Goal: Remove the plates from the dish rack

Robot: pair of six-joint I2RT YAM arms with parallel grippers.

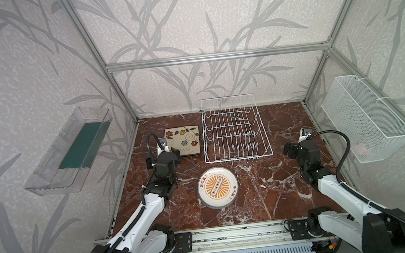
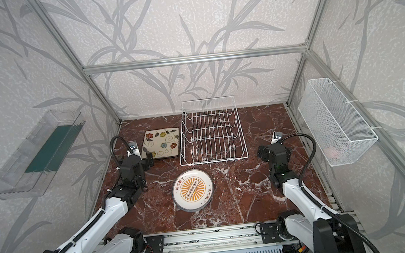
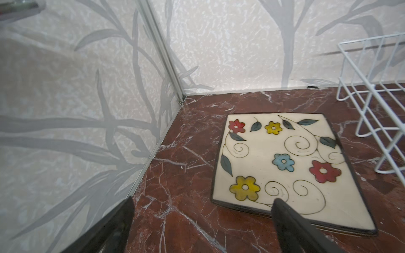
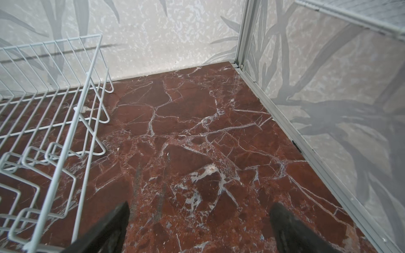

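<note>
Two stacks, square plates [image 1: 183,140] and round plates [image 1: 217,187], hide their counts.

Robot lab cell dressed as a kitchen.
Aluminium-profile frame [image 1: 214,57] holds grey leaf-print wall panels [image 1: 210,16] around a red-brown marble-patterned table [image 1: 267,189] carrying a white wire dish rack [image 1: 239,158]; two white-and-black robot arms [image 1: 153,204] mount on a slotted metal rail [image 1: 233,236] at its near edge.

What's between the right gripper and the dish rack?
Nothing but bare marble tabletop lies between the open right gripper and the dish rack. The right wrist view shows it best, and both top views agree.
</note>
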